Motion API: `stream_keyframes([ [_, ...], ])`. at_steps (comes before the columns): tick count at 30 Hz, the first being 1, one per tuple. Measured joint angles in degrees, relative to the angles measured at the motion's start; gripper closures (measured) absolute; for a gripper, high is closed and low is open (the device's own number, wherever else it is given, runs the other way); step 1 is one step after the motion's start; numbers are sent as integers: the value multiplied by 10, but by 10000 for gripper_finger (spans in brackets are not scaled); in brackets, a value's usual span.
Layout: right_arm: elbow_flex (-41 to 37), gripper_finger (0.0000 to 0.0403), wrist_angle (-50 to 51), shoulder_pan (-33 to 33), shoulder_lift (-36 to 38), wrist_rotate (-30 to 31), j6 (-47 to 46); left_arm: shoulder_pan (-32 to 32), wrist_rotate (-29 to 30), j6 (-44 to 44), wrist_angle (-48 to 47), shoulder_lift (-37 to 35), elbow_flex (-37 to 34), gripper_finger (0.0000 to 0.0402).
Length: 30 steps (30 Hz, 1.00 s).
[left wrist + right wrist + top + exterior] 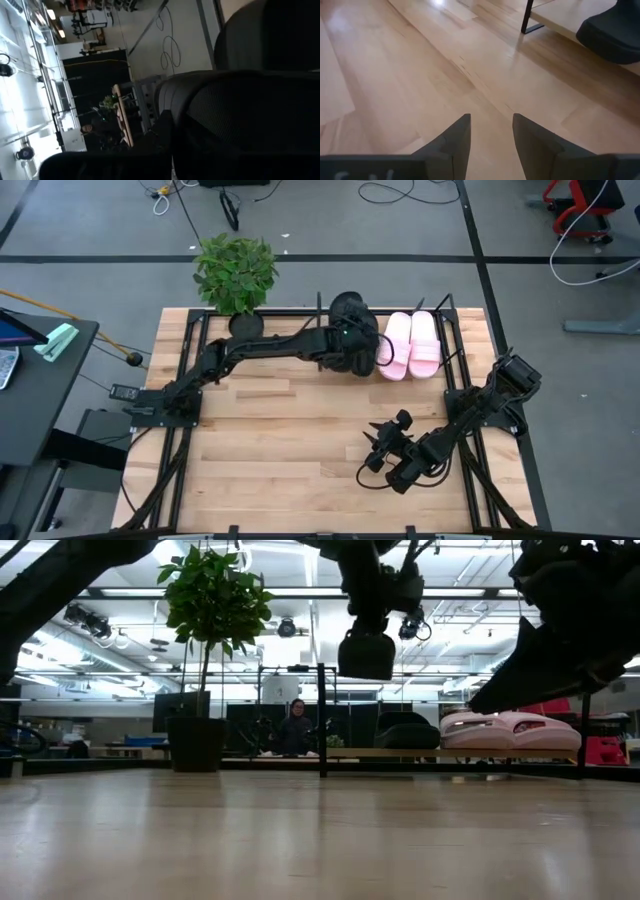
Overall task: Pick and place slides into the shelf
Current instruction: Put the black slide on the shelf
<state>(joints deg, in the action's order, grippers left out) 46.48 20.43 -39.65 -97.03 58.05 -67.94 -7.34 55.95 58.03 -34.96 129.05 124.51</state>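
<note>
Two pale pink slides [411, 345] lie side by side on the shelf [441, 306] at the table's far edge, and also show in the low view [510, 730]. A black slide sits just left of them, partly under my left arm. Another fills the left wrist view [240, 115]. My left gripper [355, 345] holds it in the air, and in the low view [366, 655] it is above the black slide [405, 730] on the shelf. My right gripper [370, 453] is open and low over bare wood [491, 125], near the table's middle right.
A potted plant [235, 270] stands at the table's far left corner, left of the shelf post [322, 720]. A dark desk [40, 380] sits beyond the left edge. Bare wood stretches between the shelf and the near edge. A person [296, 725] sits far behind the table.
</note>
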Motion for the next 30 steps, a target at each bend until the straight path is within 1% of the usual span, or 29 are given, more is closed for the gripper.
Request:
stream_keyframes([
  [7,0,251,-5,0,0,16,1,-50,-47,-22,3,2,0,387],
  [11,0,251,-5,2,0,17,1,-71,-55,-26,-12,16,0,387],
  [15,0,251,-6,6,0,19,1,-84,-101,-36,-29,26,-4,387],
  [17,0,251,-6,7,0,19,4,-86,-105,-42,-19,34,-4,387],
  [23,0,251,-5,13,0,19,20,-95,-125,-65,-47,52,-5,387],
  [25,0,251,-5,14,0,18,20,-95,-123,-64,-38,63,-4,387],
  [30,0,251,-9,14,0,19,21,-97,-129,-79,-61,79,-5,387],
])
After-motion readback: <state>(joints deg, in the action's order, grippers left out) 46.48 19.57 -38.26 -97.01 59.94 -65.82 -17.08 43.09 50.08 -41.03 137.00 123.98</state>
